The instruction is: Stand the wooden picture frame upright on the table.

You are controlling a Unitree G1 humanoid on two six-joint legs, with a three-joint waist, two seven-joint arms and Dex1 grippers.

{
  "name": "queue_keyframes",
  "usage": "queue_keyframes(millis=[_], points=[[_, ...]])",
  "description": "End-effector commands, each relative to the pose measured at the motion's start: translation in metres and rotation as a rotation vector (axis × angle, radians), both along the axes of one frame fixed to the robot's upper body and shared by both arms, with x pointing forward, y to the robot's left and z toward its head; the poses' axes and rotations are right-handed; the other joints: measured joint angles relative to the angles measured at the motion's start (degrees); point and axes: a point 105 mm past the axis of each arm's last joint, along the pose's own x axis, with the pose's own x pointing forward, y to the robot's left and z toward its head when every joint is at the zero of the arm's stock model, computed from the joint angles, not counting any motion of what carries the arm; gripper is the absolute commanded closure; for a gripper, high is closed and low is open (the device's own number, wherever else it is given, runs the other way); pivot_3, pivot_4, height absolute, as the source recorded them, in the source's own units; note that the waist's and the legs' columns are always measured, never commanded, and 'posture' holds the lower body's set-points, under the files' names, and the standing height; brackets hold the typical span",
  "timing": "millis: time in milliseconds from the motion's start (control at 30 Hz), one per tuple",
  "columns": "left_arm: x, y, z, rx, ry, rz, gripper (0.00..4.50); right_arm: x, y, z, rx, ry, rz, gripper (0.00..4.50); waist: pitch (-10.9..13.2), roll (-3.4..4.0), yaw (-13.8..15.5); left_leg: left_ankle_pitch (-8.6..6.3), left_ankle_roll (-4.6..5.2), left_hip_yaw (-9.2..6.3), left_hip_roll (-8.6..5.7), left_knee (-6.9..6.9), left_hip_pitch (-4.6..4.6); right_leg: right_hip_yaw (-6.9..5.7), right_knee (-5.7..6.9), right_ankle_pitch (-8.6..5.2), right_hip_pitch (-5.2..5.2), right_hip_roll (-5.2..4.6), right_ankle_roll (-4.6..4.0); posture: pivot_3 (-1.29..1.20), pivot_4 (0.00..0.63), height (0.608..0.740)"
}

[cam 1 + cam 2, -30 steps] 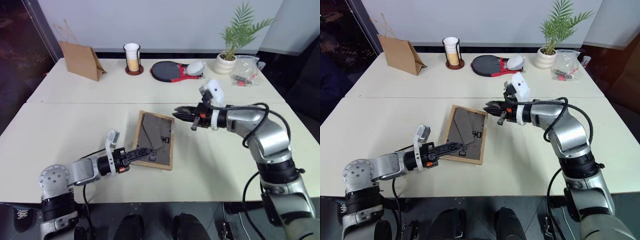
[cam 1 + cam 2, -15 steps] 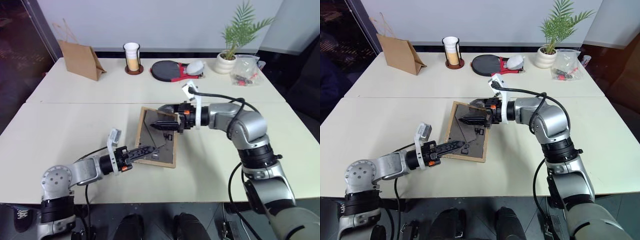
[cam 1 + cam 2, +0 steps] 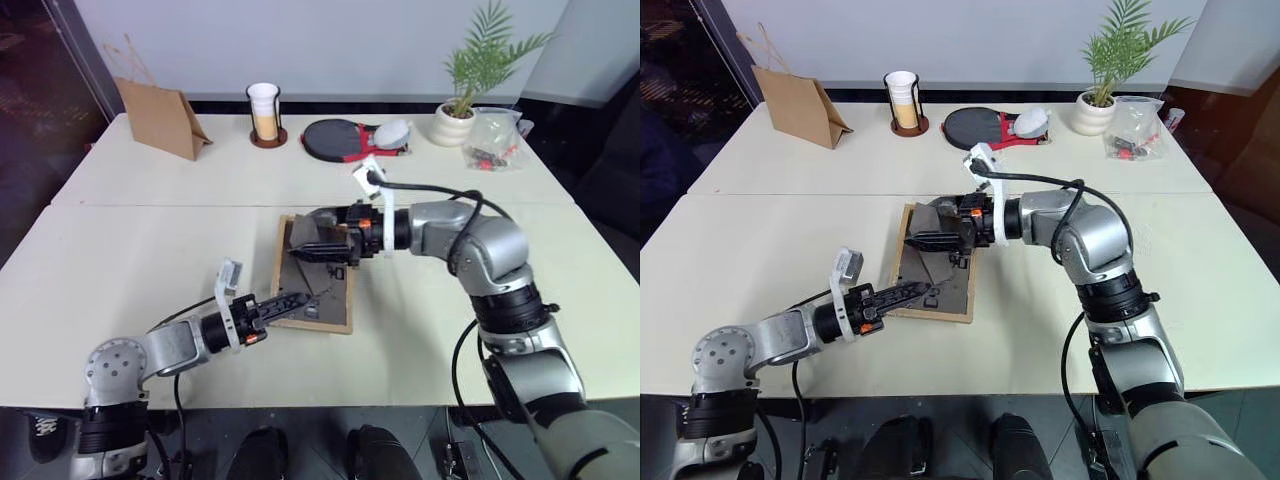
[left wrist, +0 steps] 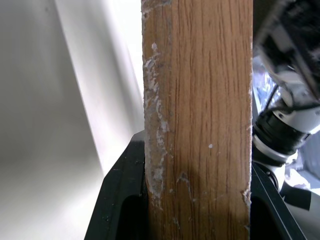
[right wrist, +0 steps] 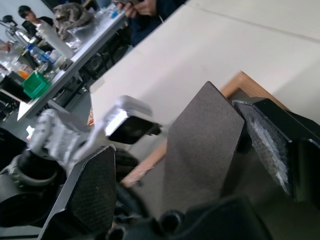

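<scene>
The wooden picture frame (image 3: 328, 300) lies back up on the table (image 3: 150, 250), just this side of the seam. My left gripper (image 3: 295, 300) is shut on its near edge; in the left wrist view the light-wood edge (image 4: 200, 125) is clamped between the two black fingers (image 4: 122, 200). Coming in from the right, my right gripper (image 3: 925, 222) hangs open over the frame's dark grey back. The fold-out stand (image 5: 205, 145) rises between its fingers (image 5: 92, 192), close against one of them. The painted front is hidden.
Along the far side of the table stand a brown paper bag (image 3: 160, 120), a cup in a holder (image 3: 265, 115), a table-tennis paddle (image 3: 335, 140), a potted plant (image 3: 465, 100) and a clear plastic bag (image 3: 495, 140).
My right gripper has swung left from beside the frame's far corner to over its back and has opened, with the stand now between its fingers. The left gripper has kept its hold.
</scene>
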Motion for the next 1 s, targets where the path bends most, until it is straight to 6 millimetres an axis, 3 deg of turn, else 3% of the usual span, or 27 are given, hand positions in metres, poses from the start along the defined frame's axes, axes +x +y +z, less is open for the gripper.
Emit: queue_keyframes(millis=[33, 367, 500, 567, 700, 900, 1000], points=[[0.004, -0.002, 0.016, -0.054, -0.045, 0.013, 3.47, -0.022, 0.000, 0.019, 0.034, -0.052, 0.068, 0.08, 0.00, 0.00, 0.00, 0.00, 0.00, 0.00, 0.00, -0.01, 0.00, 0.00, 0.00, 0.00, 0.00, 0.00, 0.00, 0.00, 0.150, 0.740], [0.010, -0.002, 0.022, -0.061, -0.050, 0.020, 3.47, -0.036, -0.015, 0.021, 0.020, -0.065, 0.040, 0.08, 0.00, 0.00, -0.12, 0.00, 0.00, 0.00, 0.01, -0.05, 0.00, 0.01, -0.03, -0.02, -0.02, -0.02, -0.03, 0.00, 0.150, 0.740], [0.010, -0.003, 0.024, -0.062, -0.059, 0.008, 3.47, -0.034, -0.017, 0.020, 0.001, -0.088, 0.017, 0.08, 0.00, 0.00, -0.09, 0.00, 0.00, 0.00, 0.00, -0.07, 0.00, 0.01, -0.04, -0.02, -0.04, -0.02, -0.04, 0.00, 0.150, 0.740], [0.008, -0.005, 0.026, -0.053, -0.076, -0.013, 3.47, -0.022, -0.022, 0.019, -0.057, -0.192, -0.049, 0.08, 0.00, 0.00, -0.03, 0.00, 0.00, 0.01, 0.00, -0.07, -0.01, 0.02, -0.05, -0.03, -0.04, -0.02, -0.04, 0.00, 0.150, 0.740], [0.004, -0.006, 0.027, -0.045, -0.090, -0.033, 3.47, 0.005, -0.042, 0.025, -0.122, -0.304, -0.190, 0.08, 0.00, 0.00, 0.00, 0.00, 0.00, 0.03, -0.02, -0.06, -0.02, 0.02, -0.08, -0.03, -0.03, -0.01, -0.06, 0.00, 0.150, 0.740], [0.002, 0.003, 0.021, -0.041, -0.087, -0.022, 3.47, 0.001, -0.084, 0.036, -0.237, -0.420, -0.236, 0.08, 0.03, 0.00, 0.19, 0.00, 0.02, 0.07, -0.04, -0.07, -0.23, 0.02, -0.19, -0.02, -0.19, 0.00, -0.03, 0.00, 0.150, 0.740], [0.003, 0.006, 0.023, -0.049, -0.095, -0.017, 3.47, 0.004, -0.105, 0.025, -0.428, -0.590, -0.262, 0.08, 0.03, 0.00, 0.24, 0.00, 0.03, 0.05, -0.04, -0.02, -0.46, -0.01, -0.21, -0.02, -0.36, 0.03, -0.02, 0.00, 0.150, 0.740]])
